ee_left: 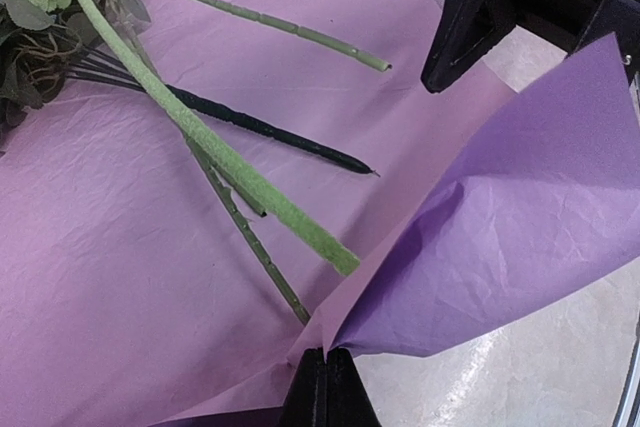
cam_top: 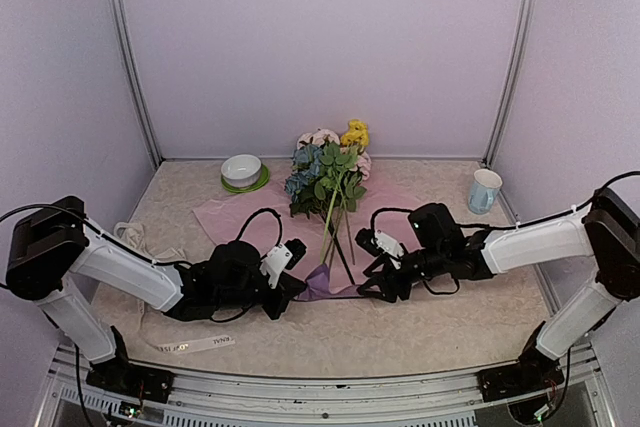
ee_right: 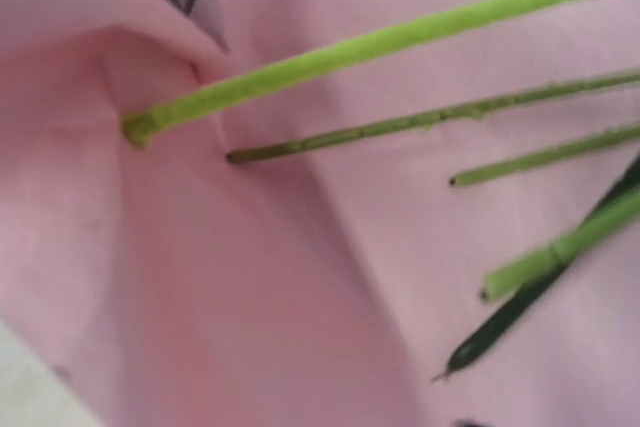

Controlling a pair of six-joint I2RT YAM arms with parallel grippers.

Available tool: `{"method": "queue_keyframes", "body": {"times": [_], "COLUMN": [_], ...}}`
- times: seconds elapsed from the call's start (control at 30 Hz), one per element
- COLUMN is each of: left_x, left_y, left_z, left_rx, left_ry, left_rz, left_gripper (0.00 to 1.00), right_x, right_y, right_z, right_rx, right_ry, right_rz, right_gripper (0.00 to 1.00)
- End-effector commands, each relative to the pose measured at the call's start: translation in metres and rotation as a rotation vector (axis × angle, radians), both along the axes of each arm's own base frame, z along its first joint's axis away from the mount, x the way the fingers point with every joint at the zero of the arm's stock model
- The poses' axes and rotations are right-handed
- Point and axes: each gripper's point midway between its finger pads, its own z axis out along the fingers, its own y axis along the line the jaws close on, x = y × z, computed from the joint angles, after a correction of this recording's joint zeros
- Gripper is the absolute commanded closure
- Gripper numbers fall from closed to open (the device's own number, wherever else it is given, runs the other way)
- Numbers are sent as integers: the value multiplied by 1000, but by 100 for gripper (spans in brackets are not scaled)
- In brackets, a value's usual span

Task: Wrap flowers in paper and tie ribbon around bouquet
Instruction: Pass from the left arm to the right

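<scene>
left claw [ee_left: 325, 365] is pinching the paper [ee_left: 150, 247] corner, needing slow folding over the flowers [cam_top: 322, 169]; right claw [cam_top: 378, 282], cannot tell.

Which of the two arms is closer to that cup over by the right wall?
The right arm. It lies just in front of the cup, reaching off to its left. The left arm is beyond the flowers, on the other side.

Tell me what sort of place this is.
Most likely a robot test booth, not a flower shop: plain walls with metal posts close in a table, a left arm and right arm are bolted at its near edge, and the flowers, paper, bowl and mug look like staged props.
</scene>
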Motion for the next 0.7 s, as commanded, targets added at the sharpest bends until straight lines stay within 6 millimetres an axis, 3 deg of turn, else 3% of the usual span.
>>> {"method": "queue_keyframes", "body": {"times": [0.0, 0.1, 0.2, 0.23, 0.4, 0.43, 0.47, 0.53, 0.57, 0.6, 0.67], "left_x": [6, 8, 8, 7, 7, 6, 5, 1, -1, -3, -4], "left_y": [-4, -2, -2, -2, -1, 0, 1, 5, 7, 10, 16], "left_z": [13, 13, 10, 10, 11, 14, 17, 24, 28, 32, 36], "left_rx": [-45, -38, -32, -31, -26, -29, -33, -47, -52, -49, -29], "left_ry": [-17, -22, -16, -13, -13, -14, -15, -6, -4, -7, -15], "left_rz": [8, 18, 15, 12, 13, 10, 7, -5, -9, -10, -9], "left_gripper": [100, 100, 100, 100, 100, 100, 92, 44, 27, 18, 11], "right_x": [3, -12, -19, -19, -17, -16, -15, -13, -13, -14, -15], "right_y": [14, 19, 19, 19, 21, 20, 18, 13, 11, 9, 5], "right_z": [1, -7, -11, -12, -10, -11, -11, -12, -12, -11, -8], "right_rx": [22, -14, -28, -30, -20, -26, -32, -38, -35, -30, -19], "right_ry": [-33, -49, -52, -48, -26, -23, -18, 11, 30, 52, 83], "right_rz": [25, 73, 93, 90, 72, 61, 50, 31, 26, 24, 17], "right_gripper": [51, 41, 43, 49, 100, 100, 100, 100, 100, 100, 100]}}
